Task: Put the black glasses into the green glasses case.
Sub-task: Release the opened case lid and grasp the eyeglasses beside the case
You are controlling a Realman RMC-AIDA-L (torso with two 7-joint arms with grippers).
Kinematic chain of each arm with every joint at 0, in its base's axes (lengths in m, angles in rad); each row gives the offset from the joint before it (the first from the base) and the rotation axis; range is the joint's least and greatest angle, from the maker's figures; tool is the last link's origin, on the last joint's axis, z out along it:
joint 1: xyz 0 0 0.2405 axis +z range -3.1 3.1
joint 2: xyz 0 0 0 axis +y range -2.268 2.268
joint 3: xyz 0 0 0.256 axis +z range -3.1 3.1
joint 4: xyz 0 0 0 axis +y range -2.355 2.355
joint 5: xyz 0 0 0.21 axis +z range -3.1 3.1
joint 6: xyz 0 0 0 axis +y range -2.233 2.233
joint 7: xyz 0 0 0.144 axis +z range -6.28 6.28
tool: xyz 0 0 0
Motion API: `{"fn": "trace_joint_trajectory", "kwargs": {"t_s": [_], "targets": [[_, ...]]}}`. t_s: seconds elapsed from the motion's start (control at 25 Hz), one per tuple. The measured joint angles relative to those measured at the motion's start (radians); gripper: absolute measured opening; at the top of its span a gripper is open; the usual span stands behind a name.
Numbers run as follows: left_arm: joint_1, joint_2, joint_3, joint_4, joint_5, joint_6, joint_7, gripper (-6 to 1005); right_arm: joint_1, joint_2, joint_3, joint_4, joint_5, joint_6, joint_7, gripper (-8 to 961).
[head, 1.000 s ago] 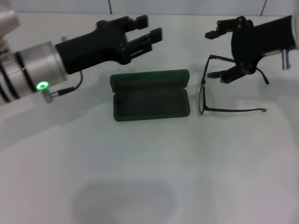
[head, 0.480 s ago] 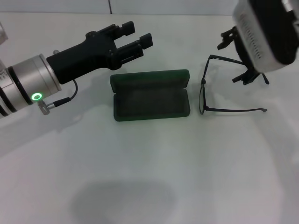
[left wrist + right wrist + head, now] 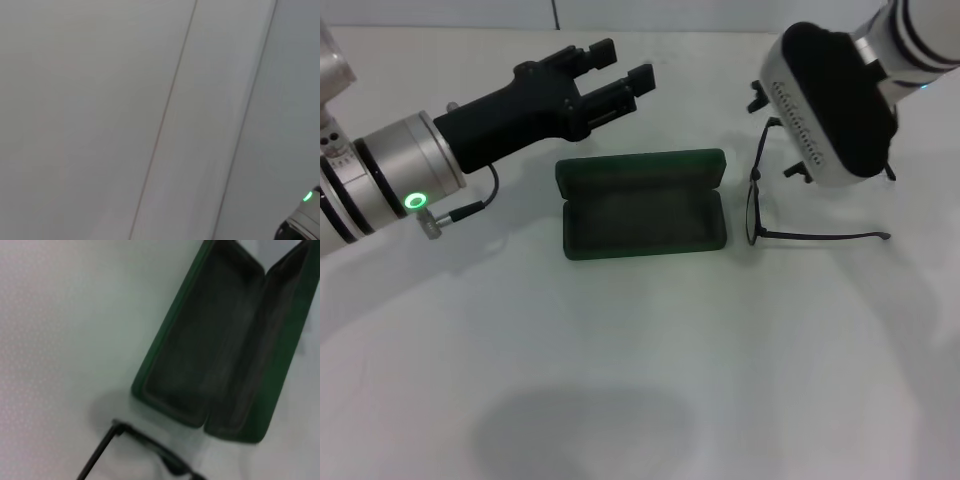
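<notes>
The green glasses case (image 3: 640, 205) lies open in the middle of the table, dark lining up, lid hinged toward the far side. In the right wrist view the case (image 3: 225, 350) fills the upper right. The black glasses (image 3: 754, 205) rest unfolded just right of it, one temple arm (image 3: 820, 236) stretched rightward; a piece of the frame (image 3: 145, 445) shows in the right wrist view. My right gripper (image 3: 775, 137) hovers over the far part of the glasses, open, mostly hidden behind its own wrist. My left gripper (image 3: 620, 72) hangs open above the table, beyond the case's far left corner.
The white table (image 3: 640, 380) stretches bare toward the near edge. A seam (image 3: 557, 14) runs across the surface at the far side. The left wrist view shows only pale surface with two thin lines and a bit of a robot arm.
The right arm has turned its wrist and swung left and lower over the glasses, so its white body now covers the fingers. The left gripper has shifted only slightly.
</notes>
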Motion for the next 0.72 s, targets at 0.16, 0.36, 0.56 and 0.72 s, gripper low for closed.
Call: {"fn": "trace_joint_trajectory", "kwargs": {"t_s": [0.16, 0.36, 0.56, 0.72], "targets": [[-0.002, 0.000, -0.013, -0.005, -0.001, -0.001, 0.013, 701, 0.021, 0.000, -0.027, 0.053, 0.029, 0.038, -0.004, 852], [-0.009, -0.001, -0.013, -0.007, -0.001, -0.002, 0.014, 698, 0.067, -0.001, -0.039, 0.138, 0.068, 0.048, -0.011, 840], [-0.012, -0.001, -0.014, -0.021, -0.002, -0.012, 0.015, 698, 0.087, -0.001, -0.097, 0.197, 0.088, 0.098, -0.018, 827], [-0.013, -0.003, -0.014, -0.023, -0.003, -0.027, 0.016, 699, 0.098, -0.001, -0.116, 0.220, 0.104, 0.109, -0.025, 817]]}}
